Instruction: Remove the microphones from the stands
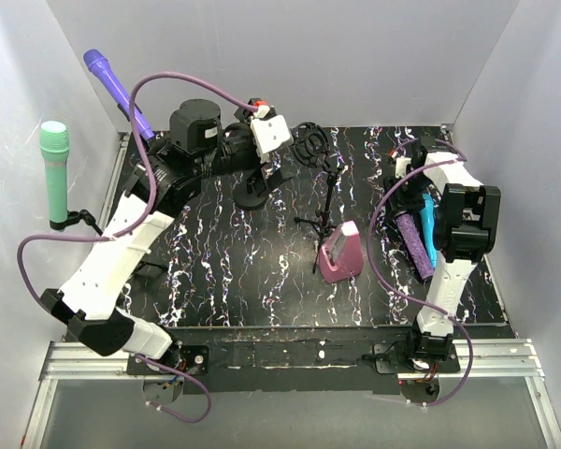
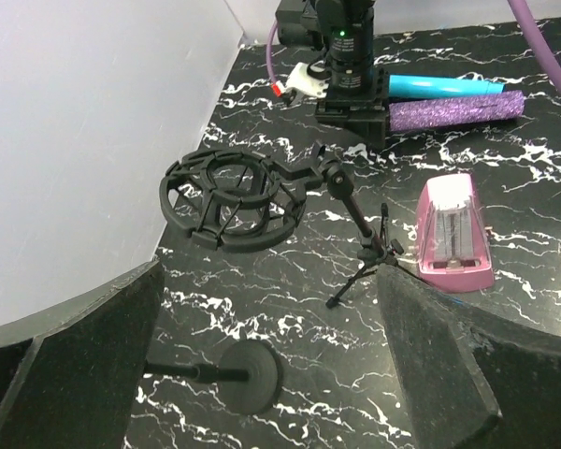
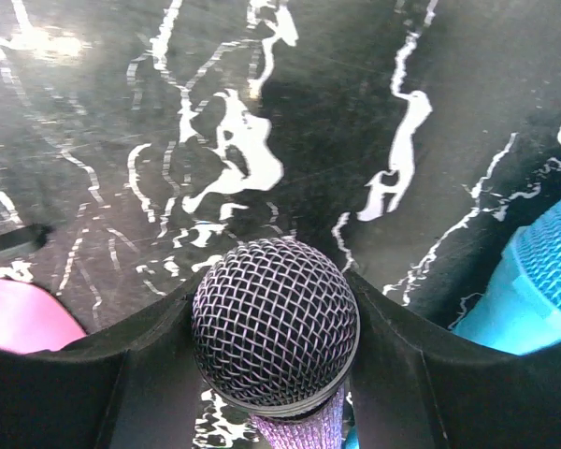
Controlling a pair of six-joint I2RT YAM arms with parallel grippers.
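A purple glitter microphone lies on the black marbled table at the right, next to a blue microphone. My right gripper is shut on its mesh head, which fills the gap between both fingers. It also shows in the left wrist view. The tripod stand with its black shock mount stands mid-table with the mount empty. My left gripper is open and empty, hovering above a round-base stand.
A pink wedge-shaped box stands just right of the tripod. A green microphone and a purple microphone are held on clips at the left wall. White walls close in the table on three sides.
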